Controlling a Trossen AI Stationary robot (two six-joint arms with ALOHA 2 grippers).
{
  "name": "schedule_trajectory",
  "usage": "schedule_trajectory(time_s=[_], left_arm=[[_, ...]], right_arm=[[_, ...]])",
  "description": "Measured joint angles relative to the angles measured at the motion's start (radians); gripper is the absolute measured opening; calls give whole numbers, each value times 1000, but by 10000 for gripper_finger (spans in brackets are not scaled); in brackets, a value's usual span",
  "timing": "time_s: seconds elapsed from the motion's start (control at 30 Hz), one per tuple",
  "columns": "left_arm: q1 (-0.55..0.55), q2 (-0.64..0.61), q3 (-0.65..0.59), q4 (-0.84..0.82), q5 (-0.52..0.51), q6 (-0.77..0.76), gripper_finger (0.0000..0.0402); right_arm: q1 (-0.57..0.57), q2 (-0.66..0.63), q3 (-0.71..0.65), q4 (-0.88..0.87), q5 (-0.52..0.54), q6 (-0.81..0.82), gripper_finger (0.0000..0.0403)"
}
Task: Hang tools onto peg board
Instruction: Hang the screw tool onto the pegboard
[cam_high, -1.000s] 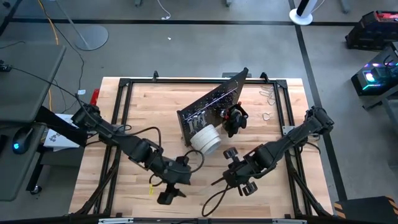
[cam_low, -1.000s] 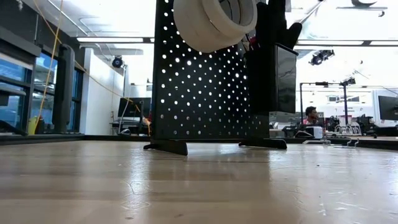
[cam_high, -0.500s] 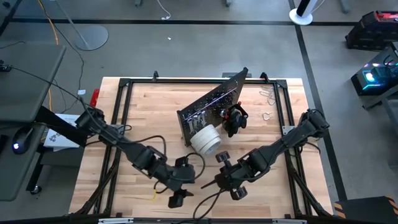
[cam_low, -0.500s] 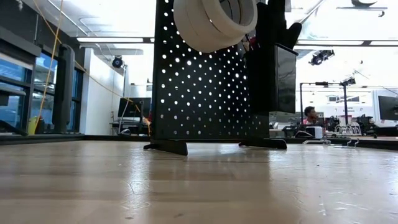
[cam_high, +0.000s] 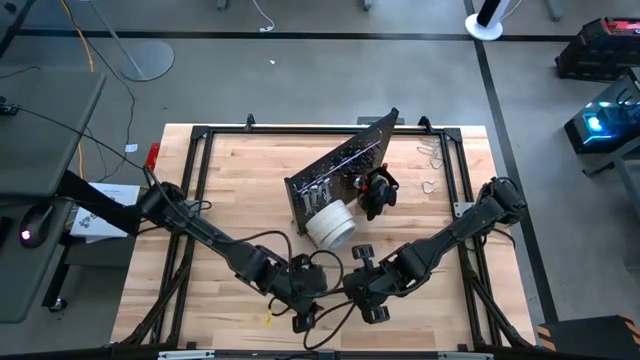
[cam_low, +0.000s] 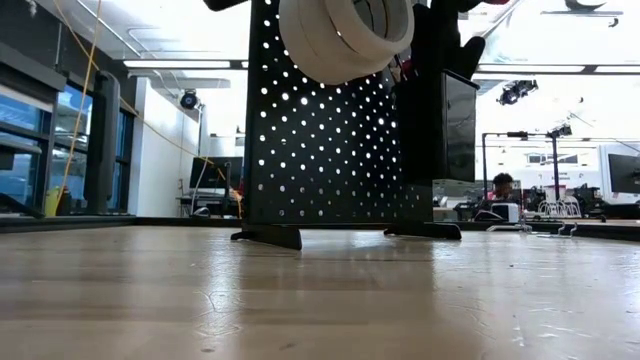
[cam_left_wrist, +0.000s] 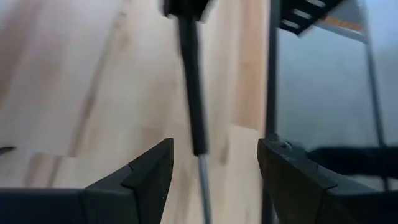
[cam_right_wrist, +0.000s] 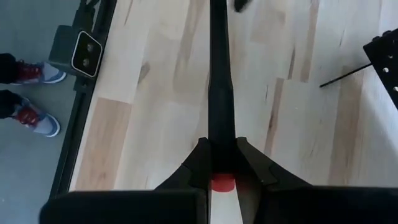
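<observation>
On the wooden tabletop (cam_high: 240, 180) the black peg board (cam_high: 340, 165) stands upright, white tape rolls (cam_high: 330, 224) hanging on its face. Near the front edge, the right claw (cam_high: 352, 290) is clamped on a dark-handled screwdriver (cam_right_wrist: 221, 74). The left claw (cam_high: 308, 318), fingers apart, flanks its shaft.

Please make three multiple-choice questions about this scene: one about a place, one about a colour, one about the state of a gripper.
1. Where is the white tape roll?
A. hanging on the peg board
B. flat on the table
C. in the left gripper

2. What colour is the end cap of the screwdriver?
A. blue
B. red
C. yellow

3. How is the right gripper?
A. open and empty
B. shut on the screwdriver
C. shut on a wrench

Answers: 1 A, the low view shows it high against the board. 2 B, the cap shows red between the fingers. 3 B, both fingers press the handle.
</observation>
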Motion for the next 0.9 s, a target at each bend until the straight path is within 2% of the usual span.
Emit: schedule_trajectory(time_s=[0.1, 0.3, 0.37, 0.43, 0.5, 0.57, 0.6, 0.83, 0.9], left_arm=[[0, 0, -1, 1, -65, -23, 225], [7, 0, -1, -12, -77, -25, 224], [12, 0, -1, -7, -77, -24, 213], [20, 0, -1, -6, -71, -24, 181], [27, 0, -1, -5, -55, -23, 122], [32, 0, -1, -3, -34, -1, 46], [33, 0, -1, -6, -35, 4, 26], [37, 0, -1, -15, -34, -1, 15], [37, -1, -1, -15, -22, -14, 15]], right_arm=[[1, 0, 0, -3, 2, -5, 27], [0, 0, 0, 29, 2, -46, 27], [1, -1, 0, 47, 2, -66, 27], [1, -1, 0, 50, 5, -70, 27], [-1, -1, 0, 46, 7, -81, 27], [-3, -1, 0, 42, 11, -87, 26], [-2, -1, 0, 41, 13, -83, 25], [-2, -1, 0, 41, 16, -105, 24], [-1, -2, 12, 19, 28, -65, 48]])
